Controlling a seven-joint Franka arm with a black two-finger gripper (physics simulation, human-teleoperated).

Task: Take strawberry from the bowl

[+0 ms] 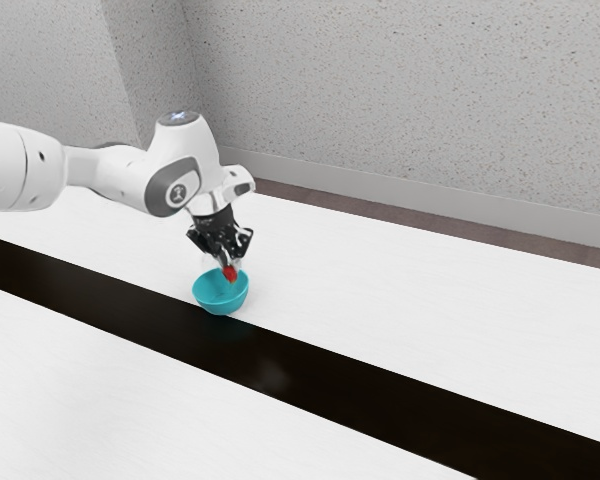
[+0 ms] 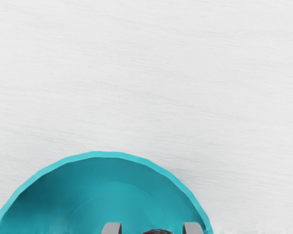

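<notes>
One gripper (image 1: 229, 267) is closed on one strawberry (image 1: 230, 275), a finger (image 2: 111, 228) on either side of it, two in all. The berry is at the fingertips, over the hollow of the one bowl (image 1: 220, 305), up off its floor; whether it is wholly above the rim I cannot tell. In the wrist view the two fingers stand apart with the red top of the strawberry between them, all inside the bowl's outline. The bowl is blue-green, upright on the one white table (image 1: 430, 300), just beside the single dark band (image 1: 330, 380) that crosses it. One white arm (image 1: 110, 175) comes in from the exterior view's left, its hand tilted above the bowl. Past the table, one pale strip (image 1: 380, 190) runs along the foot of the speckled wall (image 1: 380, 90).
</notes>
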